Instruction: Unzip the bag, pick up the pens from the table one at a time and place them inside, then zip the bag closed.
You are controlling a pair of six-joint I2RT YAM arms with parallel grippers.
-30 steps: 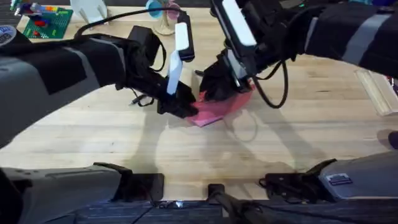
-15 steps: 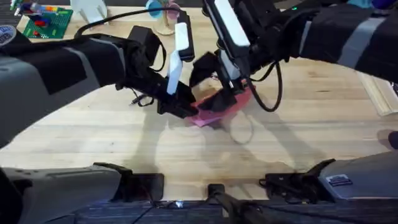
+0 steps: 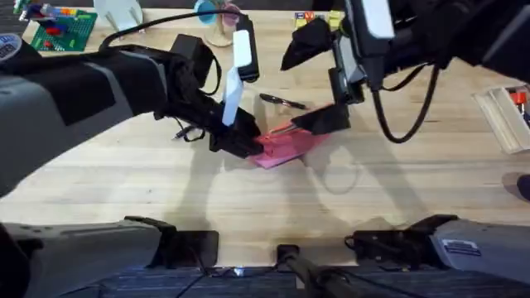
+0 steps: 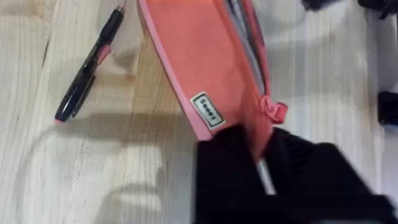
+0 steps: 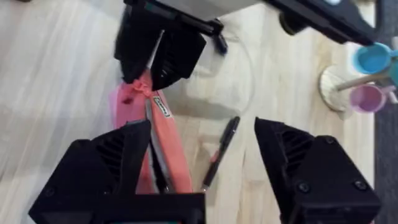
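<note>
Right at the left gripper (image 4: 261, 162), the bag (image 4: 205, 68) sits pinched by its end, small white label (image 4: 207, 110) unreadable. Beside it lies a pen (image 4: 87, 68), under the wide-open right gripper (image 5: 202, 168).

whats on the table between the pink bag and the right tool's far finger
One black pen lies on the bare table, beside the bag and between the open right tool's fingers, as the right wrist view shows.
</note>
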